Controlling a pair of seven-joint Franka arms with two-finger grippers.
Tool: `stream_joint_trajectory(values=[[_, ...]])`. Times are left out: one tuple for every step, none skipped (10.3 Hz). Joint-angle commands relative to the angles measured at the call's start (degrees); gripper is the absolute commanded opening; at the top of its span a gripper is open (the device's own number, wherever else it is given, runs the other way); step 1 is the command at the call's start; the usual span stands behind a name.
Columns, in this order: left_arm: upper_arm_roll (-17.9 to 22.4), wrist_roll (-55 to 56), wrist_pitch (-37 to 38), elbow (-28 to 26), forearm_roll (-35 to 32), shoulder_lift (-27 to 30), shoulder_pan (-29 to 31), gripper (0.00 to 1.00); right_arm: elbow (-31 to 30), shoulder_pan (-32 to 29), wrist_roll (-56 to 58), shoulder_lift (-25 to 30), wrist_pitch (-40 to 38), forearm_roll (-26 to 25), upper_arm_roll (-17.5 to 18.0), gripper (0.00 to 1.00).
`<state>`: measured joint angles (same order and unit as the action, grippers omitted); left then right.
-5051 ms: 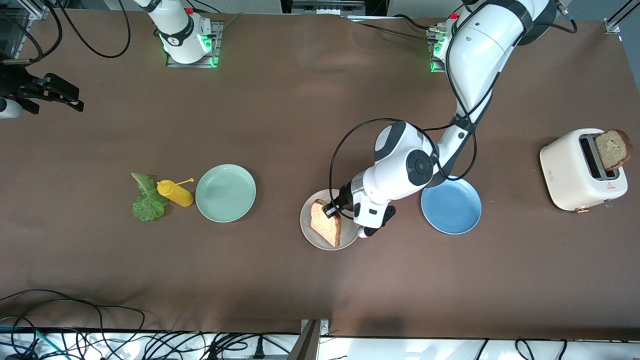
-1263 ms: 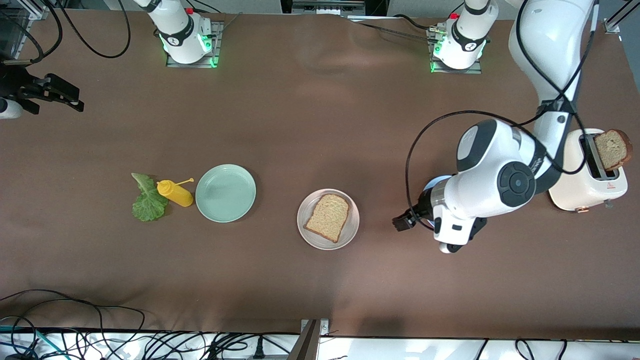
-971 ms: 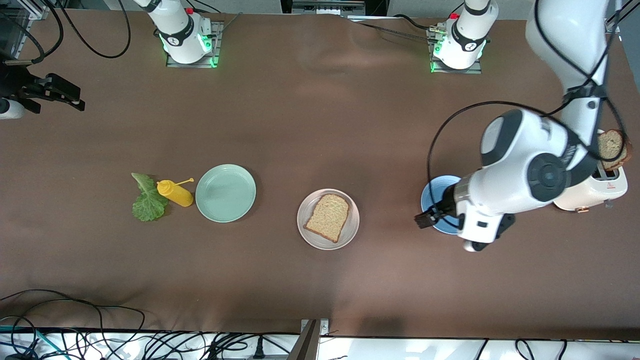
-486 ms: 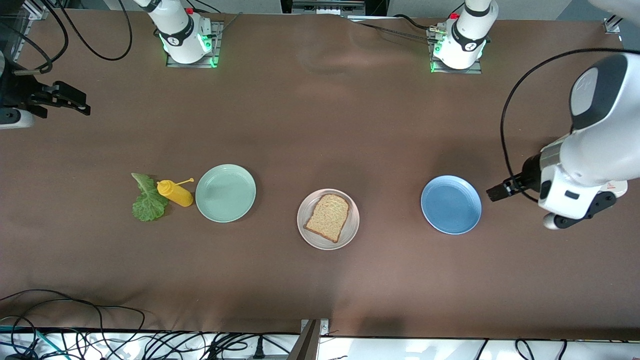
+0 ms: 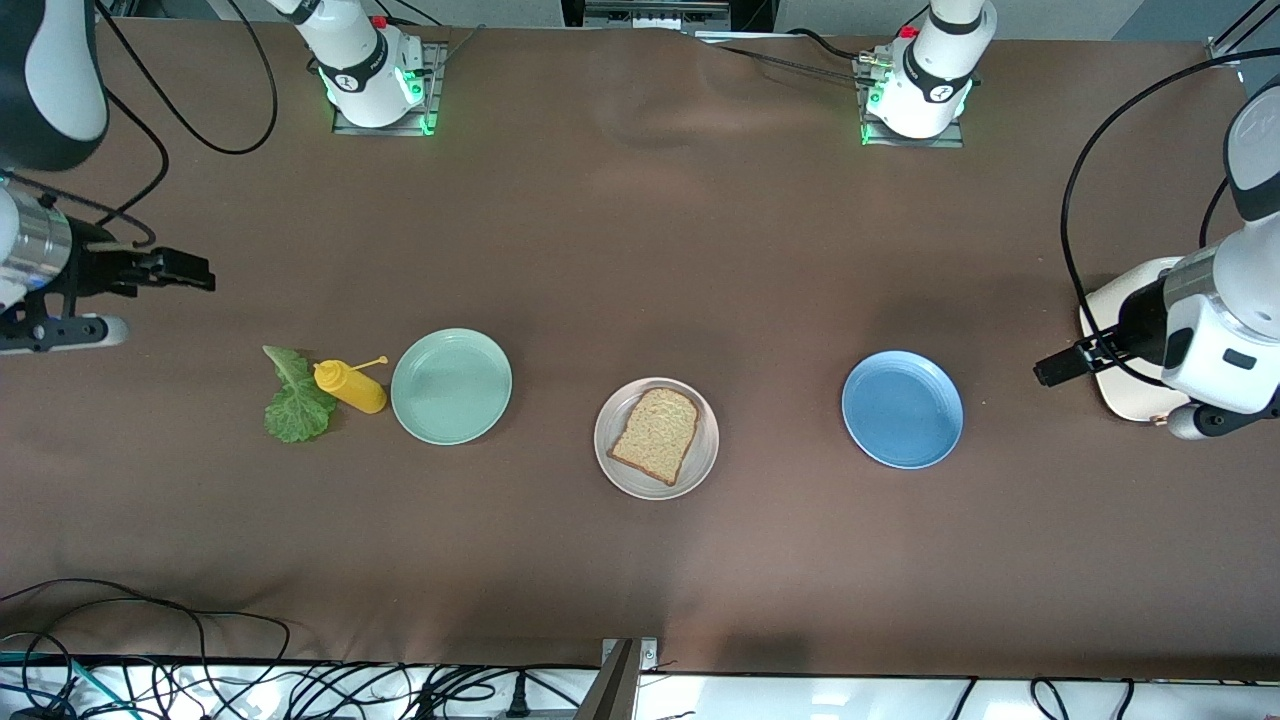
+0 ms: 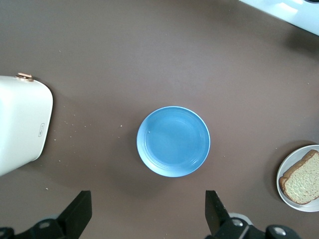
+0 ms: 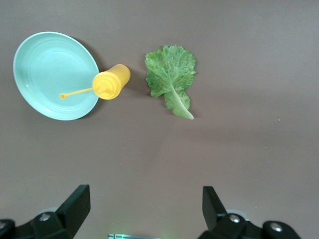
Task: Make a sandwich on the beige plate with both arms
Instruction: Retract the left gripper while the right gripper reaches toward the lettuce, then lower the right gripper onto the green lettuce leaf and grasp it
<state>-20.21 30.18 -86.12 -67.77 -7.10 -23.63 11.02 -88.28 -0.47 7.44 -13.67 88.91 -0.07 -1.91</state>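
One slice of brown bread (image 5: pixel 655 435) lies flat on the beige plate (image 5: pixel 703 457) in the middle of the table. The left wrist view shows that plate (image 6: pixel 299 207) and slice (image 6: pixel 302 178) at its edge. A ruffled green lettuce leaf (image 5: pixel 297 400) lies on the cloth toward the right arm's end, and the right wrist view shows it too (image 7: pixel 171 74). My left gripper (image 5: pixel 1055 368) hangs open and empty over bare cloth between the blue plate and the toaster (image 6: pixel 147 214). Open and empty as well, my right gripper (image 5: pixel 190 275) is over bare cloth near the lettuce (image 7: pixel 144 205).
A yellow squeeze bottle (image 5: pixel 350 387) lies between the lettuce and a mint-green plate (image 5: pixel 451 386). An empty blue plate (image 5: pixel 903 409) sits beside the beige one. A cream toaster (image 5: pixel 1115 330) at the left arm's end is mostly covered by the left arm.
The left arm has swung away from over the beige plate toward the toaster end. The right arm has come in from the table's edge toward the lettuce. The left gripper has opened; the right stays open.
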Motion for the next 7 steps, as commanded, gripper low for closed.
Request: stream_joint_trajectory(values=[[-0.53, -4.93, 0.34, -1.84, -1.68, 1.74, 1.46, 1.00, 2.15, -1.46, 4.84, -4.68, 3.86, 0.16, -0.37, 1.00], [-0.36, -7.22, 0.34, -1.84, -1.69, 1.83, 1.54, 1.00, 0.40, -1.46, 5.12, -6.09, 7.56, -0.01, -0.46, 1.00], [-0.27, -7.85, 0.34, -1.84, -1.69, 2.09, 1.46, 1.00, -3.09, -1.55, 5.65, -6.54, 12.12, -0.19, -0.46, 1.00], [-0.36, -7.95, 0.34, -1.84, -1.69, 2.18, 1.46, 1.00, -7.48, -1.55, 8.09, -6.46, 18.69, -0.19, -0.46, 1.00], [-0.53, -7.95, 0.34, -1.84, -1.69, 2.18, 1.46, 1.00, -11.87, -1.55, 9.85, -6.54, 24.33, -0.19, -0.46, 1.00], [-0.62, -8.03, 0.34, -1.93, -1.69, 2.10, 1.37, 1.00, -16.01, -1.55, 10.13, -6.54, 29.00, -0.02, -0.38, 1.00], [-0.62, -8.30, 0.34, -1.93, -1.69, 2.09, 1.37, 1.00, -21.01, -1.55, 10.13, -6.19, 34.52, -0.02, -0.29, 1.00]])
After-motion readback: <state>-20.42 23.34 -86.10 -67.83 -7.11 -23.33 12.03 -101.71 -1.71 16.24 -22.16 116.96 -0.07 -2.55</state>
